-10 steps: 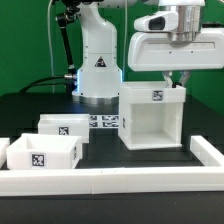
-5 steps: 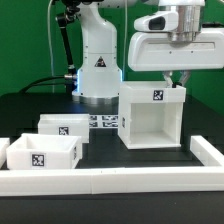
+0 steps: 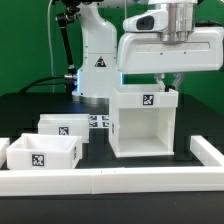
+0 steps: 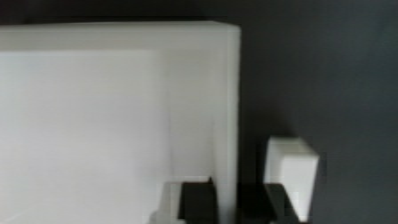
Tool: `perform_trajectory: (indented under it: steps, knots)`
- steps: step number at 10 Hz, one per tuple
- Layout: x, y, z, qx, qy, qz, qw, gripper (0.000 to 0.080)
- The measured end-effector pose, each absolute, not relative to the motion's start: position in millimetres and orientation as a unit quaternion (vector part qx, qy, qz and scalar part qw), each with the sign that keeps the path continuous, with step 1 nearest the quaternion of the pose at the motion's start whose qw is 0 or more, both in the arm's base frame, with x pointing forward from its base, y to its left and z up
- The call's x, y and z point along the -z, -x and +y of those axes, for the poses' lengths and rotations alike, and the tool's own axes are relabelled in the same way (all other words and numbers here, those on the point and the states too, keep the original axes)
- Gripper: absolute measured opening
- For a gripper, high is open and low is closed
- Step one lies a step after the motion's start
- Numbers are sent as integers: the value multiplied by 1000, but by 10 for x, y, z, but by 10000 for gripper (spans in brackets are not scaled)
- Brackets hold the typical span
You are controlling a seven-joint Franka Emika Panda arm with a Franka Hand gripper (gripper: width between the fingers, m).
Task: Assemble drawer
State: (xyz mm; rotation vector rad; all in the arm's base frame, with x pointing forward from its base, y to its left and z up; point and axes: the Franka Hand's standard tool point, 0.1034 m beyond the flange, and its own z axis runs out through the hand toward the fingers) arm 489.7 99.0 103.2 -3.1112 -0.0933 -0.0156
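Black table (image 3: 30, 108) spreads beneath a green backdrop (image 3: 25, 40); a low white border bar (image 3: 130, 183) runs along the front edge; the marker board (image 3: 100, 121) lies flat mid-table, tags up.

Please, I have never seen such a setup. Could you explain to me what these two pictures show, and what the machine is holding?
This is a robot arm with a two-finger end effector. The exterior view comes from a camera standing off the arm. The wrist view comes from a camera on the wrist, looking past the fingers. On the dark table stand a tall white housing and two smaller parts, a rear tray and a front tray. All carry black-and-white tags. A flat marker board lies farther back, and low white bars border the area. The end effector appears shut on the housing's top edge. Nothing touches the trays.
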Motion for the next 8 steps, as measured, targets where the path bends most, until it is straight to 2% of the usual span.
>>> perform_trajectory:
  steps: [3, 6, 8]
  knots:
    - [-1037, -5404, 899, 28, 999, -8, 21, 38]
    - [-1041, -5761, 958, 47, 998, 8, 28, 38]
    - [-1045, -5803, 971, 51, 998, 12, 29, 38]
